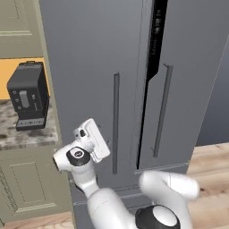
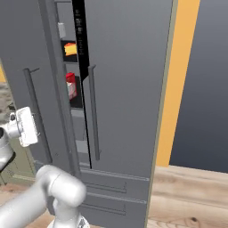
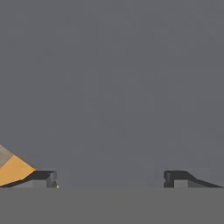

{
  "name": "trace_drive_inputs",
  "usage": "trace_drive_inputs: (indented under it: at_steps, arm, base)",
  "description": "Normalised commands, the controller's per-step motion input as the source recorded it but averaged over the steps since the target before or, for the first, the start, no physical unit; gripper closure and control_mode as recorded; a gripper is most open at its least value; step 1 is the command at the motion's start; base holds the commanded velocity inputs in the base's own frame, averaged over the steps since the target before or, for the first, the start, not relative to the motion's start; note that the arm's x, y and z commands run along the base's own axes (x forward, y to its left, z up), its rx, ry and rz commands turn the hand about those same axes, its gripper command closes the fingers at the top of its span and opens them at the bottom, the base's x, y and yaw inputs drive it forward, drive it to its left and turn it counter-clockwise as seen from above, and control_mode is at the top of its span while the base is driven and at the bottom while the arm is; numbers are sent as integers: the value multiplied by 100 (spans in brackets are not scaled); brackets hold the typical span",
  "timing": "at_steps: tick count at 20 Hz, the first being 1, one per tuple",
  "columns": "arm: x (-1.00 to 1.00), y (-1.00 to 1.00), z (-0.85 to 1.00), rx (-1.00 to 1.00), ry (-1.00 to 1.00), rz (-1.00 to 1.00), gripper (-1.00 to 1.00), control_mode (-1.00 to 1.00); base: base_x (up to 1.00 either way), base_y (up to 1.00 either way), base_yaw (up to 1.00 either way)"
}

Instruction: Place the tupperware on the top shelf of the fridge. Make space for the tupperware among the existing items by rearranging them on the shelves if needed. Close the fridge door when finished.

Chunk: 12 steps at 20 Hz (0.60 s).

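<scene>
The claw (image 3: 109,178) gapes wide and empty, facing the fridge's (image 1: 89,53) left door. The left door stands slightly ajar. I judge closing is in hand: next, push that door shut. The right base view shows cheese (image 2: 70,48) and bottle (image 2: 71,85) inside; tupperware hidden.

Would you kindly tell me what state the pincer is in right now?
Pincer: open, holding nothing, facing the grey fridge door.
</scene>
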Motion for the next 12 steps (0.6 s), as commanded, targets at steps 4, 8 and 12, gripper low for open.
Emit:
trace_drive_inputs:
  at_steps: [4, 8, 12]
  arm:
    - [46, -42, 0, 13, 0, 68, -100, -100]
    - [56, -27, 15, 13, 5, 66, -100, -100]
    - [65, -4, 71, 7, 28, 48, -100, -100]
  base:
    - [0, 0, 0]
    - [0, 0, 0]
    - [0, 0, 0]
